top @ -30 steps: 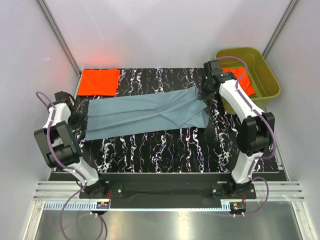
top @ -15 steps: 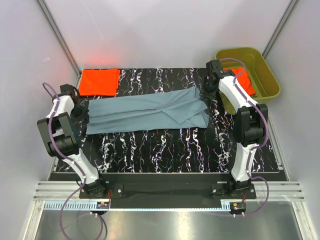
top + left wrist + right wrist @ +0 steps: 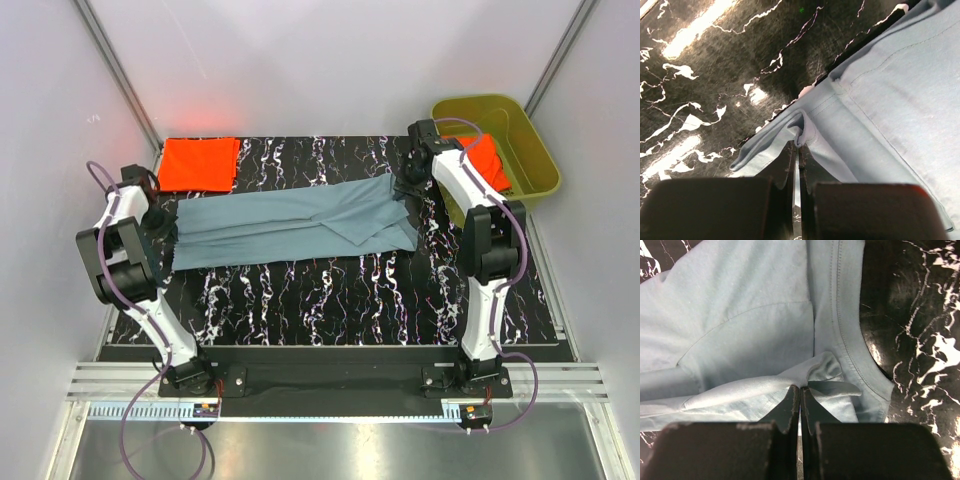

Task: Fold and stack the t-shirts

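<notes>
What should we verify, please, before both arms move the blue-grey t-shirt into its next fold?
1. Left gripper shut on the hem end of the dusty blue-grey cloth t-shirt: ok.
2. Right gripper shut on cloth beside the collar: ok.
3. Number of layers in each pinch: cannot tell.
4. Shirt smooth between the grips: not ok, diagonal folds near the collar end.
5. Folded orange-red t-shirt apart from the blue-grey one: ok.
6. Right arm clearance from the olive-green plastic tub: cannot tell; they overlap in the top view.
</notes>
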{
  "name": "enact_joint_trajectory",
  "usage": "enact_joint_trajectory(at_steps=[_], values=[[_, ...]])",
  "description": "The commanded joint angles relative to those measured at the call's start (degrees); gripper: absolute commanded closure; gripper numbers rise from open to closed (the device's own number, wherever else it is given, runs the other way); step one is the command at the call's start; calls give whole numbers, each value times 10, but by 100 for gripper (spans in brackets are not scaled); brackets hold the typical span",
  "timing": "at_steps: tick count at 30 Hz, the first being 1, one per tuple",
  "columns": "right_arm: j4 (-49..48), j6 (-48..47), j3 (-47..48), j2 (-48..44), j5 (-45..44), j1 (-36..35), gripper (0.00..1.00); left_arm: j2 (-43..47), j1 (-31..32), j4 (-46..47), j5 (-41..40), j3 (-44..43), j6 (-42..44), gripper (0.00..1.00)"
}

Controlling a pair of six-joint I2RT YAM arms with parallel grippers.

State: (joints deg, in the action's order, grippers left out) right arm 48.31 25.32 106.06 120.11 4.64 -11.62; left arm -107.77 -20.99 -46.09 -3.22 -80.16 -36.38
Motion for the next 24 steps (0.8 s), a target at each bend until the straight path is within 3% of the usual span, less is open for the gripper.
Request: enact_joint_trajectory(at_steps=[1, 4, 9, 12, 15, 16, 17, 22, 24], values=[[-3, -11, 32, 11, 9, 4, 100, -8, -4, 12, -21, -30, 9, 100], [-2, -13, 41, 24, 5, 5, 99, -16, -3, 12, -14, -36, 10, 100], [-2, -34, 112, 89, -34, 7, 90, -35, -2, 12, -19, -76, 51, 72], [39, -52, 223, 152, -62, 8, 75, -18, 0, 7, -48, -97, 73, 54], [97, -57, 336, 169, -76, 7, 61, 46, 7, 3, -60, -74, 89, 46], [100, -50, 337, 159, -70, 5, 48, 81, 13, 4, -64, -62, 96, 44], [99, -46, 312, 145, -62, 3, 45, 99, 18, 3, -71, -40, 106, 42], [80, -26, 219, 64, -4, -38, 37, 175, 27, 46, -26, 65, 97, 42], [59, -24, 182, 44, 45, -82, 38, 173, 28, 77, 64, 90, 100, 45]])
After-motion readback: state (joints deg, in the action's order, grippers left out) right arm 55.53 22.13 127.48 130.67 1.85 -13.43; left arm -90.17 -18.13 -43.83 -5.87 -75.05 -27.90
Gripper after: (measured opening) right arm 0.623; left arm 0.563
